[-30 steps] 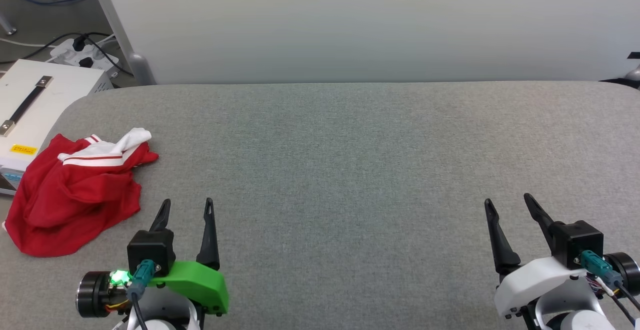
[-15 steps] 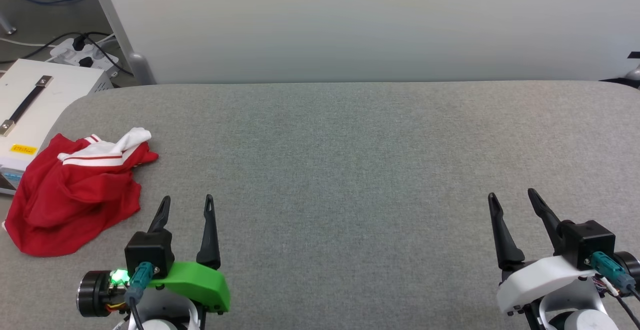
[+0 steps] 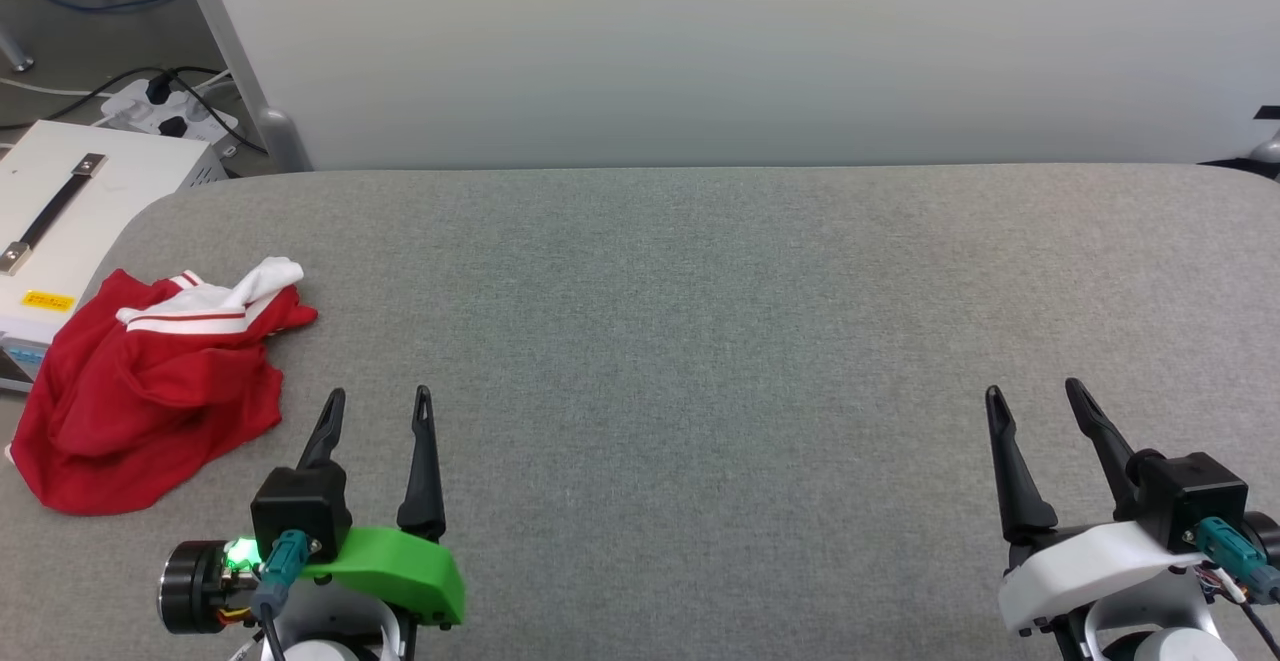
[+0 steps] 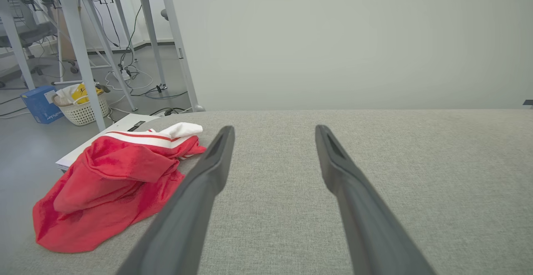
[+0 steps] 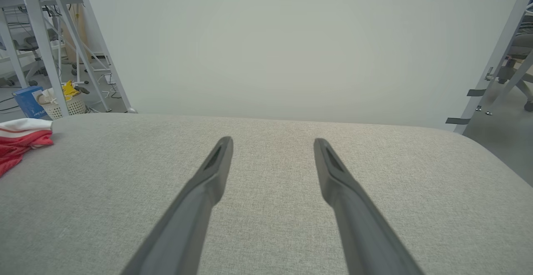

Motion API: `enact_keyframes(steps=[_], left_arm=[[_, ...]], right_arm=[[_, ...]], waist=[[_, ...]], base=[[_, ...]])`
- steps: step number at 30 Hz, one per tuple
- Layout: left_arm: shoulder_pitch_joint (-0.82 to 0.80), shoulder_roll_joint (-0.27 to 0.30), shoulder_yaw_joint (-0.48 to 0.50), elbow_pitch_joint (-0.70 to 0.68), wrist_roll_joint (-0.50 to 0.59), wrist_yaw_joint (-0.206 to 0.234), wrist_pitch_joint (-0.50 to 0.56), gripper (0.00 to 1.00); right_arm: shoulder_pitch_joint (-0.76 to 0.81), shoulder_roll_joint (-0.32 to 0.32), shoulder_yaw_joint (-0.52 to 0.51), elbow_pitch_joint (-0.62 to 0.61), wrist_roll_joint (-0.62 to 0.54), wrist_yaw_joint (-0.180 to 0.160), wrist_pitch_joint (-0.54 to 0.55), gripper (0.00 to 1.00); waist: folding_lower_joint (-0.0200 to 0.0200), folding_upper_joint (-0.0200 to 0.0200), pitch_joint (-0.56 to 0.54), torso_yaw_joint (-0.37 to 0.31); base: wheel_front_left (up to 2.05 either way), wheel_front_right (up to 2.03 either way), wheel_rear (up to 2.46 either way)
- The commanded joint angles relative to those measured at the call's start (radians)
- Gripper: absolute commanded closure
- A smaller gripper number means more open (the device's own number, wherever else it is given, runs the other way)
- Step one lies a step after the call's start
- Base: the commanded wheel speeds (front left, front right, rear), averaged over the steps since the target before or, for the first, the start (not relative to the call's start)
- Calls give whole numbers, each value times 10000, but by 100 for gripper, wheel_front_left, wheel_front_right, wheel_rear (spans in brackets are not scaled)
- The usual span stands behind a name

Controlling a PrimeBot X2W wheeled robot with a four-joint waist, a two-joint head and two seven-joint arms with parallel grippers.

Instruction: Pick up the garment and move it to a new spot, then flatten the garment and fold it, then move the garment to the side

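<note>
The garment (image 3: 150, 391) lies crumpled in a red heap with a white, red-striped sleeve on top, at the left end of the grey table (image 3: 680, 321). In the left wrist view the garment (image 4: 112, 183) sits left of my fingers. A corner of the garment (image 5: 18, 142) shows at the left edge of the right wrist view. My left gripper (image 3: 380, 399) hovers open just right of the heap, apart from it, with nothing between its fingers. Far off at the lower right, my right gripper (image 3: 1035, 391) is open and empty too.
A white case (image 3: 70, 211) with a black handle stands off the table's left end, close behind the garment. A power strip and cables (image 3: 165, 106) lie on the floor beyond. A pale partition wall (image 3: 740, 51) runs along the table's far edge.
My right gripper has shifted slightly to the right and up the head view. My left gripper has risen a little. The garment has not moved.
</note>
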State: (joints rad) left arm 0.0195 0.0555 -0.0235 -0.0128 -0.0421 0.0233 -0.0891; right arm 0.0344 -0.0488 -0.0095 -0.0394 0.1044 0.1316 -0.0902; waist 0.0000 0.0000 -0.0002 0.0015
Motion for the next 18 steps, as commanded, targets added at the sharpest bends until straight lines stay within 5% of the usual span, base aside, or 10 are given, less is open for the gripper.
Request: enact_keyframes(steps=[1,18], left_arm=[[58,-20,-11,-44,-75,106,-107,0],[116,-27,-135,-40,-224,152,-460,0]], right_arm=[[89,-8,-7,-104,133,-4,-118,0],[234,-9,25,-279,232,-5,-466,0]], waist=[[0,0,-3,2],[0,0,24,-2]], base=[[0,0,0],[0,0,0]])
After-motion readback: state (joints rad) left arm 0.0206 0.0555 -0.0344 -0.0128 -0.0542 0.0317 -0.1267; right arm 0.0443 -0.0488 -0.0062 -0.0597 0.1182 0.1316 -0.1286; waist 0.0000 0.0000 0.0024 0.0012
